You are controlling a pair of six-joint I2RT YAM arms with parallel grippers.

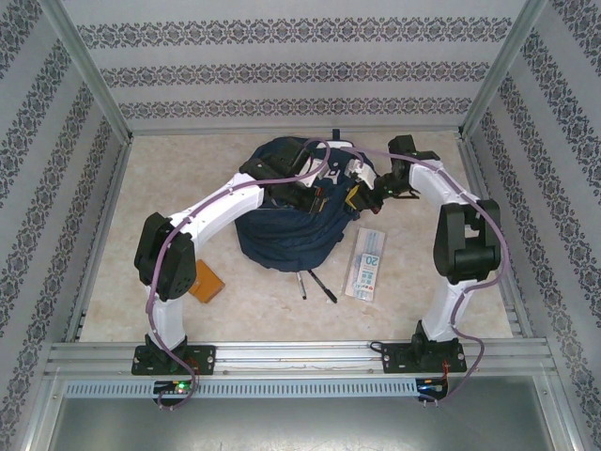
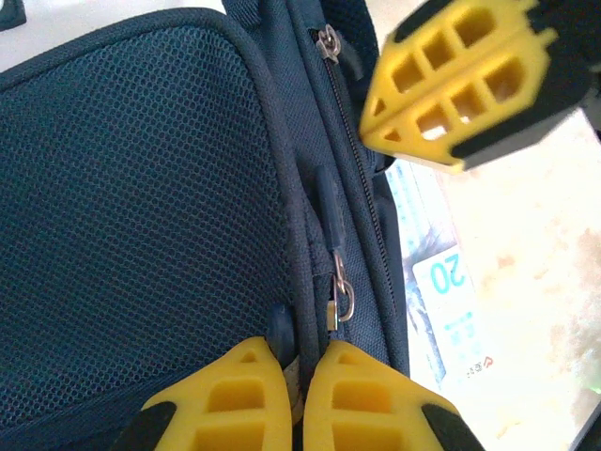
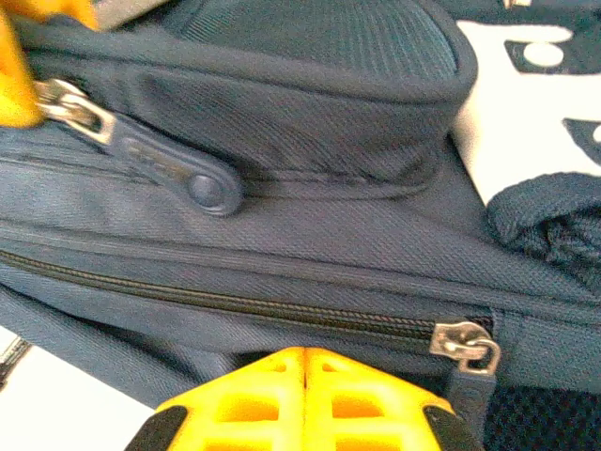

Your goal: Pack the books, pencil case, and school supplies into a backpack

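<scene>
1. The backpack lies at the middle of the table. Its top is hidden under both wrists.
2. The left arm and right arm arch inward over it.
3. The pencil case lies just right of the backpack.
4. The orange booklet is partly hidden by the left arm.
5. Two pens lie at the backpack's near edge, with their far ends under the cloth.
6. The left gripper pinches a fold of the backpack beside a zip pull.
7. The right gripper has its fingers pressed together below a zip line. Whether any cloth is caught between them cannot be told.
</scene>
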